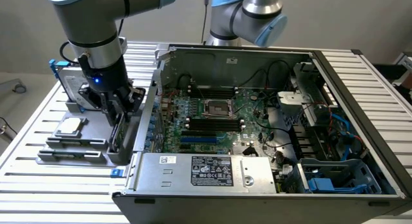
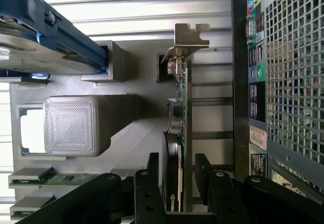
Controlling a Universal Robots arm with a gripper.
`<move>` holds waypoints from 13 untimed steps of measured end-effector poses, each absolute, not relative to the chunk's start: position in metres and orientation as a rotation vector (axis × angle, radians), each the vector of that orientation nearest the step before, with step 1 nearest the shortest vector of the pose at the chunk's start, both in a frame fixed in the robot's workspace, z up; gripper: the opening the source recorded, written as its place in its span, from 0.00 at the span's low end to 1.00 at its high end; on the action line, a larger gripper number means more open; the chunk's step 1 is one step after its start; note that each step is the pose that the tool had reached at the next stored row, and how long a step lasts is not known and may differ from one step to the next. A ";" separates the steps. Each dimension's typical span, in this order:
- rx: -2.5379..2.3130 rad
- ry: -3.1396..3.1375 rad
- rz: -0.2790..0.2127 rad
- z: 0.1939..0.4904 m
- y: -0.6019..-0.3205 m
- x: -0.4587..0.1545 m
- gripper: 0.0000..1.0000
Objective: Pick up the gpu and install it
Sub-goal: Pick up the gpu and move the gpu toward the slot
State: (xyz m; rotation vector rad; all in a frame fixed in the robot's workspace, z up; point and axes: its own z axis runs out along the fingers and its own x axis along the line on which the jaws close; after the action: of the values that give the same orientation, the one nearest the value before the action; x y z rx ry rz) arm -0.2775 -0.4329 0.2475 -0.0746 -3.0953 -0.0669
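While the gpu (image 1: pixel 115 137) stands on edge in a slot of the gray holder (image 1: pixel 96 147), the gripper (image 1: pixel 119 119) hangs straight down over it at the exterior view's left, just beside the outer wall of the open computer case (image 1: pixel 360 84). Seen from the wrist view, the gpu (image 2: pixel 186 133) shows edge-on: the green board and the glossy black cover lie side by side, and the silver end bracket (image 2: pixel 191 35) is at the end away from the gripper (image 2: pixel 177 157). One dark finger (image 2: pixel 152 183) stands on the cover side and the other on the board side. The jaws are parted, straddling the card with a thin sliver of space showing on each side, so they are not clamped on it. The card sits in the holder (image 2: pixel 126 143), not lifted and not in the case. Beside it on the same holder, a silver hard drive in a blue frame (image 1: pixel 69 81) leans upright in its own slot, and thin memory sticks (image 1: pixel 71 154) lie flat at the near end. Inside the case, the motherboard (image 1: pixel 212 119) lies exposed. Holder and case both rest on a slatted metal table (image 1: pixel 38 185).
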 end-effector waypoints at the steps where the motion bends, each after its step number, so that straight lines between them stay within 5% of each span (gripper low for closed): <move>1: -0.077 -3.095 -0.067 0.247 -0.432 -0.277 0.42; 13: -0.089 -3.095 -0.068 0.242 -0.431 -0.279 0.42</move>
State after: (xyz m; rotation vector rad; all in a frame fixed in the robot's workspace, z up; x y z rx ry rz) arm -0.2792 -0.4315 0.2415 -0.0886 -3.0954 -0.0675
